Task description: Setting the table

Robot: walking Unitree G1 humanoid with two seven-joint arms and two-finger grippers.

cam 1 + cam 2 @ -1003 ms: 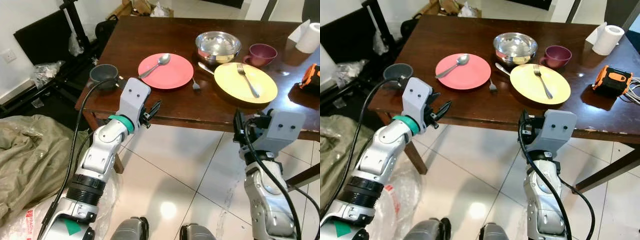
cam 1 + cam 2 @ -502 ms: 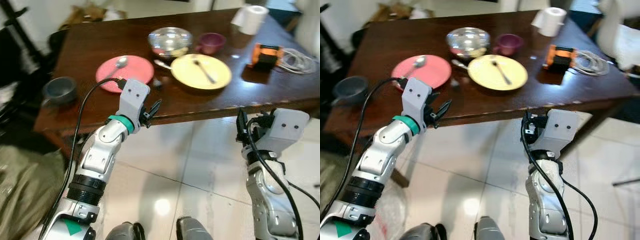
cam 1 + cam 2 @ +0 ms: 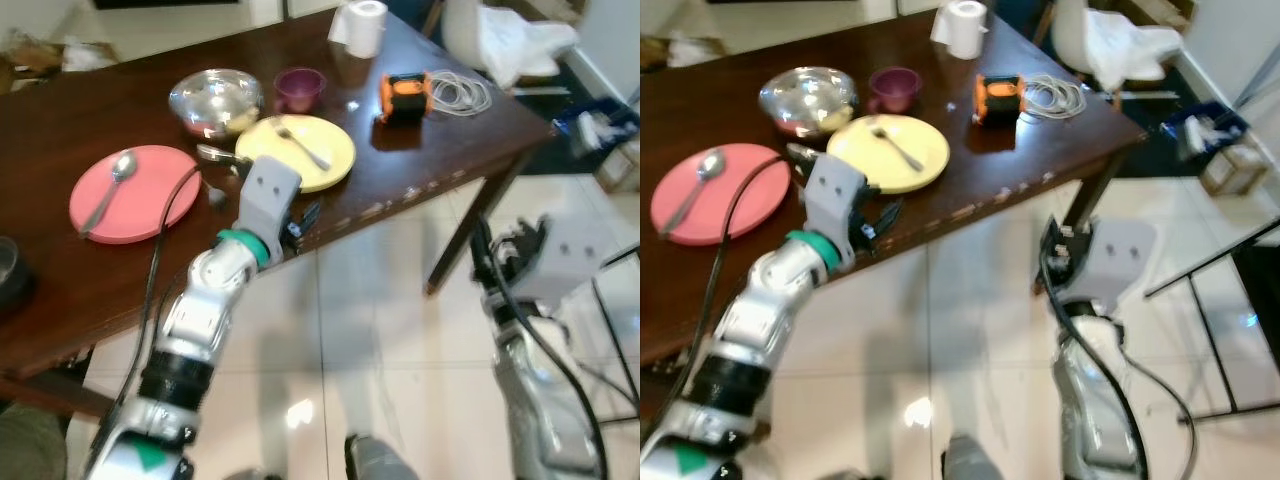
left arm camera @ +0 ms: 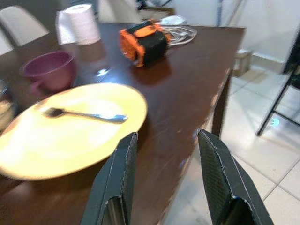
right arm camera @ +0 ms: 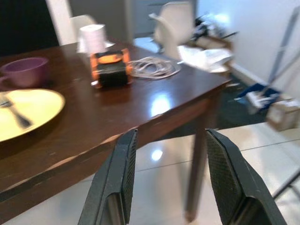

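We see the yellow plate (image 3: 297, 152) near the counter's (image 3: 440, 130) front edge, holding a fork (image 3: 301, 144) whose long axis runs diagonally, tines toward the far edge. The pink plate (image 3: 122, 193) carries a spoon (image 3: 108, 188), bowl end toward the far edge. The steel bowl (image 3: 215, 98) is empty. Left gripper (image 4: 164, 183) hovers at the front edge, jaws released and empty; right gripper (image 5: 171, 180) likewise, beyond the counter's corner.

Both arms raised forward, left hand (image 4: 164, 187) and right hand (image 5: 171, 187) open, empty.
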